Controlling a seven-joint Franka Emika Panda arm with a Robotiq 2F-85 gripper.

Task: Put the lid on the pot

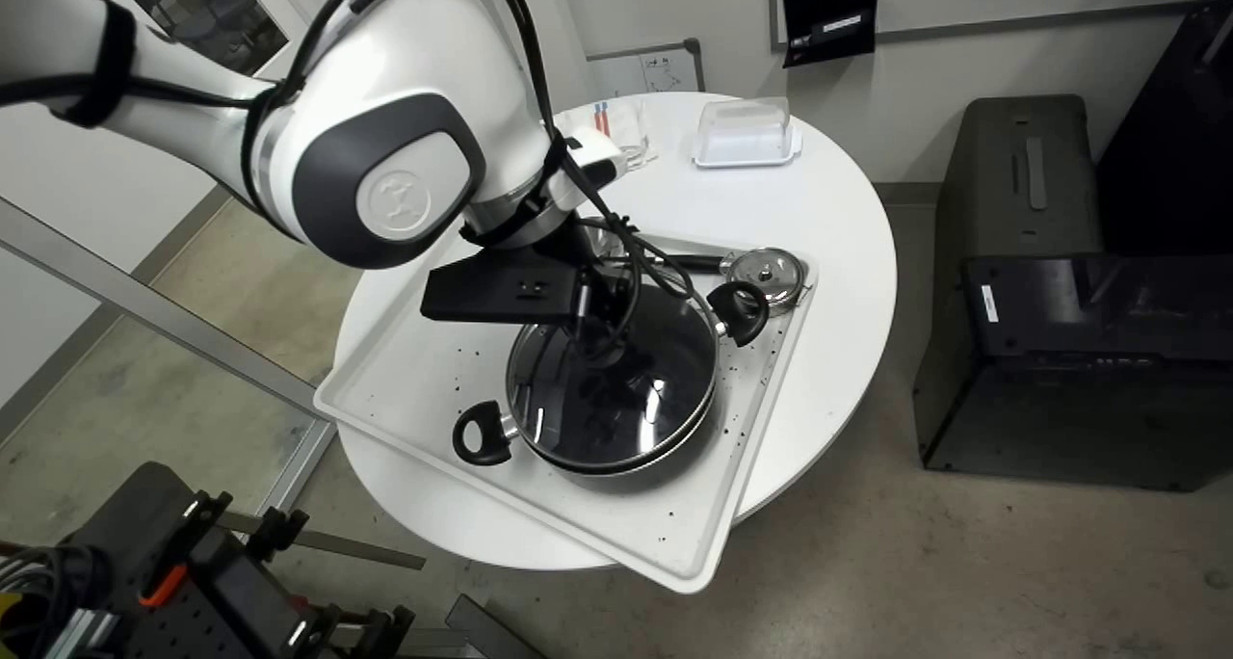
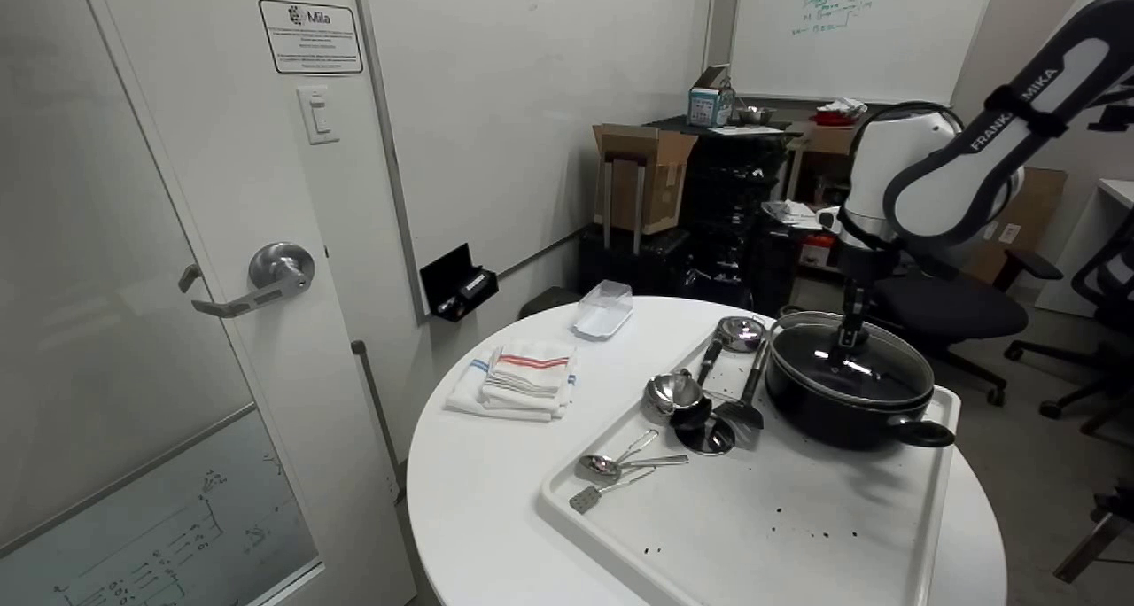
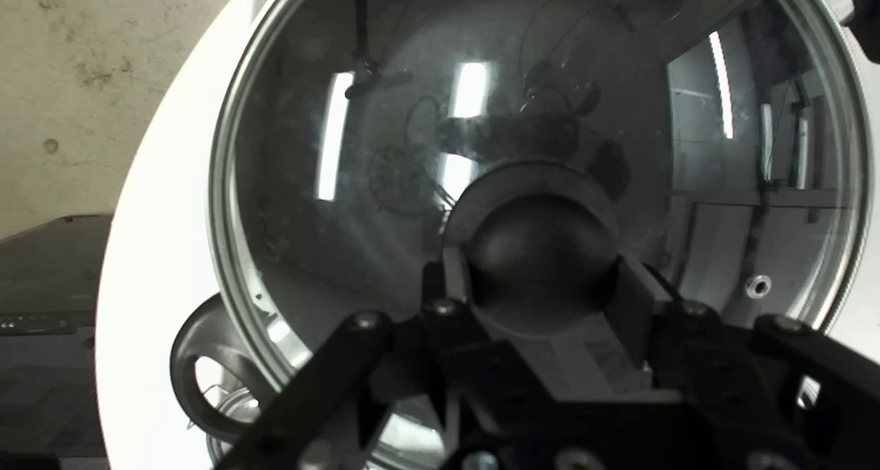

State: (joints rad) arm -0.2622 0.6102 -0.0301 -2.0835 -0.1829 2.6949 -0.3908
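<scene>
A round white table (image 2: 483, 491) stands before whiteboards (image 2: 549, 83) and a door (image 2: 354, 429), bearing a white tray (image 2: 797, 571).

I have the lid (image 3: 522, 140) over the pot (image 2: 815, 415), covering its mouth in both exterior views; whether the rim is fully seated I cannot tell. My gripper (image 3: 543, 281) is clamped on the lid's dark knob (image 3: 540, 240), a pad (image 3: 632, 295) against each side.

In the wrist view my fingers mask part of the lid, reflections muddy the pot's interior, and one side handle (image 3: 867, 16) is cut off by the frame. In an exterior view my arm (image 1: 405, 129) hides some utensils beside the pot.

Close by the pot lie a spatula (image 2: 744, 411) and a round metal piece (image 1: 768, 272); a ladle (image 2: 673, 393) is slightly farther off, small metal utensils (image 2: 602, 469) well apart from it. Past the tray from the pot sit folded cloths (image 2: 532, 371) and a clear plastic box (image 2: 605, 309).

That handle comes near the tray's rim, and a tray corner juts beyond the table's edge. My broadest stretch of tray spreads between the pot and an exterior camera, dotted with dark specks (image 2: 826, 535).
</scene>
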